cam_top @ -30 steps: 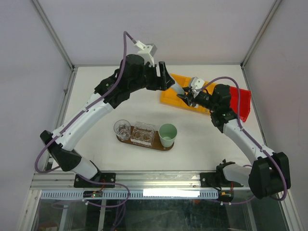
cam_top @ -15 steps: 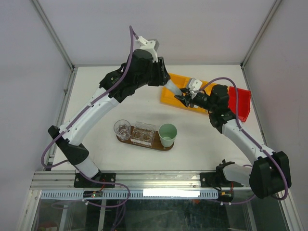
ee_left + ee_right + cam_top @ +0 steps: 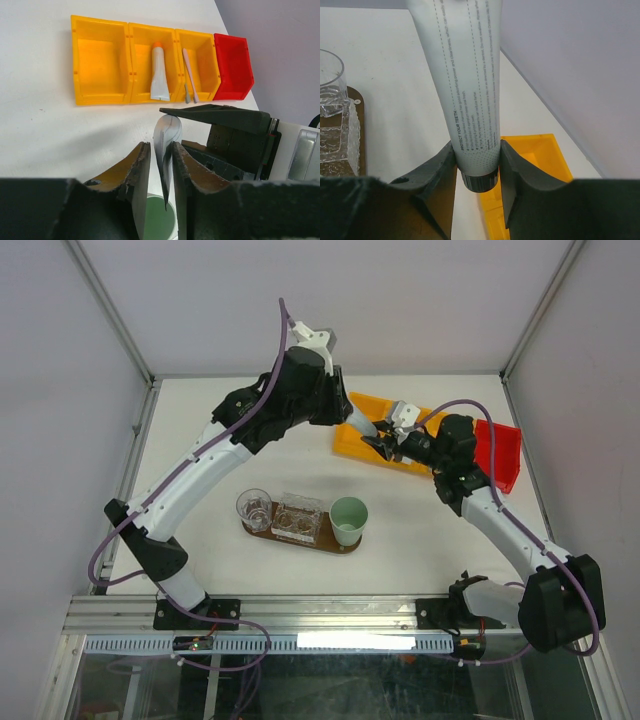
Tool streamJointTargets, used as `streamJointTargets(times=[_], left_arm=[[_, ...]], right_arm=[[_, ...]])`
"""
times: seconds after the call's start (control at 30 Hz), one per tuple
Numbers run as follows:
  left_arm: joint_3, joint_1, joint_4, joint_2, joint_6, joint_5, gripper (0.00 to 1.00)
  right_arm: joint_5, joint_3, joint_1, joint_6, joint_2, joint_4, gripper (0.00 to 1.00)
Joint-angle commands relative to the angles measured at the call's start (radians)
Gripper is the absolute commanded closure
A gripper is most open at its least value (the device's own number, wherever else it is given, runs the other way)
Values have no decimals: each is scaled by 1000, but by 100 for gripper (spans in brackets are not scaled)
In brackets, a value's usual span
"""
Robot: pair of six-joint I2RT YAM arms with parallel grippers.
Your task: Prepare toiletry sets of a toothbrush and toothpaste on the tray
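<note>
The white surface (image 3: 420, 530) sits inside a plain enclosure of pale walls (image 3: 350, 300) with aluminium posts at the corners and a metal rail along the near edge, where the two arm bases are bolted.

One dark wooden tray (image 3: 328, 543) lies near the middle of the near half. It carries three vessels in a row: a clear glass (image 3: 253, 508), a square clear holder (image 3: 298, 517) and a mint-green cup (image 3: 349, 514).

At the far right stand four bins side by side, three yellow bins (image 3: 102, 65) and one red bin (image 3: 232, 65). The middle yellow one holds one orange-capped tube (image 3: 159, 75). The yellow one next to the red holds two brushes, a pinkish stick (image 3: 190, 75) and a shorter grey stick (image 3: 187, 93), which lie just beside each other.

Both arms reach over the yellow bins, their ends close together.

- **Left gripper** (image 3: 161, 147): the fingers are drawn in to a narrow slot, with a flat white tube (image 3: 166, 165) standing edge-on, not yet pinched, between them.
- **Right gripper** (image 3: 476, 147): the fingers are closed on a printed tube (image 3: 465, 75) just above its dark cap, and the body of the tube rises past the camera.

That makes one tube in the bins and one in each wrist view (whether those two are the same tube, I cannot tell).
</note>
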Motion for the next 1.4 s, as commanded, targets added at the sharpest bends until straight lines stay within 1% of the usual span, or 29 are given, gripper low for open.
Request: streamJointTargets(times=[0.0,0.1,0.17,0.27,0.3,0.33,0.37,0.5,0.57,0.67,0.77,0.9,0.97,1.03,1.27,1.33,1.37], left_arm=[[36,-9,1,-8,0,-15,78],[38,-9,-3,-14,3,-6,89],[42,-8,-16,-18,6,-4,100],[43,-8,-40,-35,9,-14,100],[43,-8,-48,-42,10,-21,100],[43,-8,-55,-49,14,-27,100],[44,-7,-68,-54,20,-34,100],[79,-5,-137,-65,44,-44,100],[93,-4,-180,-68,51,-45,100],[92,-3,-235,-90,55,-47,100],[86,-3,-303,-116,63,-69,100],[81,-4,-408,-147,67,-118,100],[71,-4,-452,-163,64,-134,100],[52,-4,-473,-189,62,-145,100],[-55,-4,-486,-265,48,-125,100],[-64,-4,-490,-266,48,-124,100],[-92,-3,-492,-266,46,-124,100]], right_arm=[[-3,56,7,11,-6,77,79],[-3,54,6,11,-2,60,79],[-3,56,6,11,-3,34,79],[-3,59,7,11,-14,-4,79],[-80,63,7,292,-20,-28,79],[-134,70,9,514,-27,-55,10],[-144,77,8,523,-37,-83,1],[-141,101,8,510,-83,-185,0],[-98,122,9,539,-107,-253,0],[24,148,9,588,-147,-352,0],[145,171,7,584,-187,-459,0],[412,230,4,568,-212,-632,0],[509,229,2,544,-231,-651,0],[572,218,-4,538,-252,-652,0],[569,211,-11,542,-303,-642,0],[575,210,-11,541,-315,-642,0],[578,210,-11,539,-320,-643,0]])
